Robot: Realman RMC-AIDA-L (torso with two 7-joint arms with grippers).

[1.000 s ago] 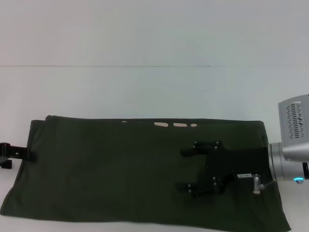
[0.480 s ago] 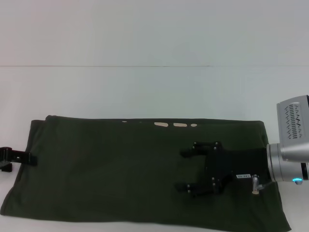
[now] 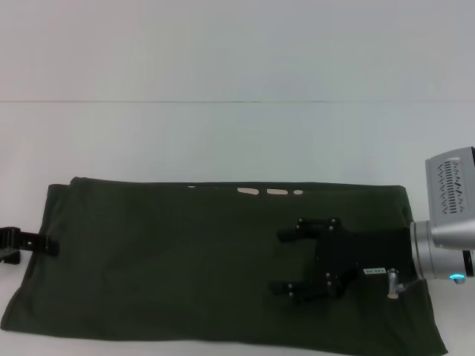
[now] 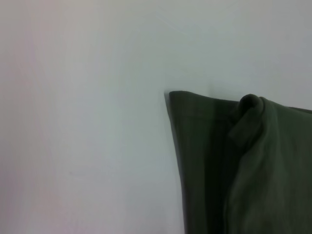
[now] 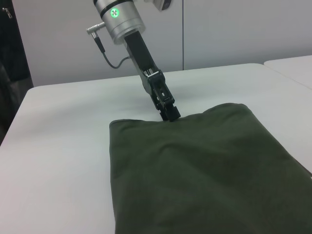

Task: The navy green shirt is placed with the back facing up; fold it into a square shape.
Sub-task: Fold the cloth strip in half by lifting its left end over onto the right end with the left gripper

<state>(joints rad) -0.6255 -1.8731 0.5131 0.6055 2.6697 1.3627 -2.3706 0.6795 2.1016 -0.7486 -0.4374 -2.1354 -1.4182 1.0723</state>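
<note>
The navy green shirt (image 3: 185,267) lies flat on the white table as a long, wide band, and cream marks (image 3: 269,192) peek out along its far edge. My right gripper (image 3: 286,261) hovers over the shirt's right part, open, with nothing between its fingers. At the shirt's left edge sits my left gripper (image 3: 49,244), low to the table. In the right wrist view the left gripper (image 5: 170,113) is open, its tip touching the edge of the shirt (image 5: 195,170). A small rolled bump shows on the shirt (image 4: 253,170) in the left wrist view.
The white table (image 3: 237,141) stretches bare beyond the shirt's far edge. A second white table (image 5: 292,63) stands off to one side in the right wrist view. The shirt's near edge runs close to the table's front.
My left gripper has come down slightly at the shirt's left edge. The right gripper and the shirt stay where they were.
</note>
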